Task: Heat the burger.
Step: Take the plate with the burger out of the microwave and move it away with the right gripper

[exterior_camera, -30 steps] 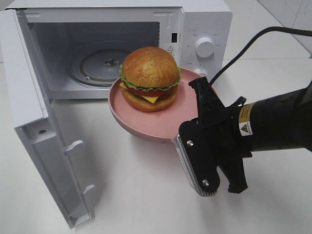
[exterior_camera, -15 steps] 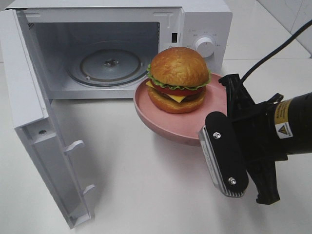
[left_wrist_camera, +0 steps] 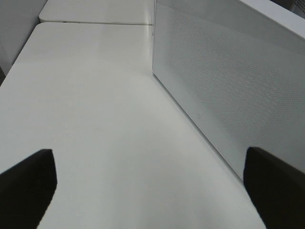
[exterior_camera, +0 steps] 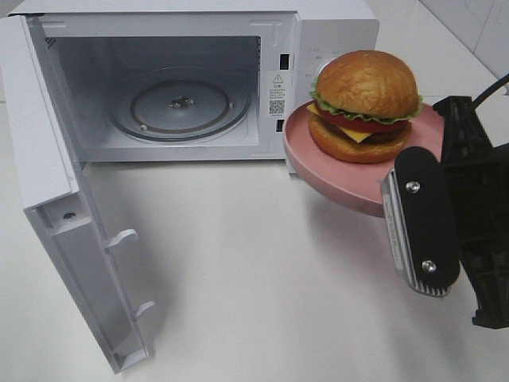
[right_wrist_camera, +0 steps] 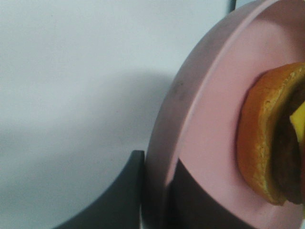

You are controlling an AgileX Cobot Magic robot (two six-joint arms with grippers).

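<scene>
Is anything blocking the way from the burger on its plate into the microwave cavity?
Nothing visible does. The door is swung wide and only the glass turntable lies in the cavity. The burger rides the pink plate, pinched by the right gripper.

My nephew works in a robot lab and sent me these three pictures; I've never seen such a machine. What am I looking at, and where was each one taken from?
It is a robot with two arms, each ending in a pinching tool. The wide picture comes from a camera mounted high above a white table. It shows a microwave with its door swung open and nothing on the glass turntable. The right tool is shut on the rim of a pink plate, held in the air in front of the microwave's controls, with the burger on it. The other two pictures come from cameras on the wrists. The right one looks closely at the plate's rim and the burger's bun. The left one shows its open tool, holding nothing, beside the microwave's door.
</scene>
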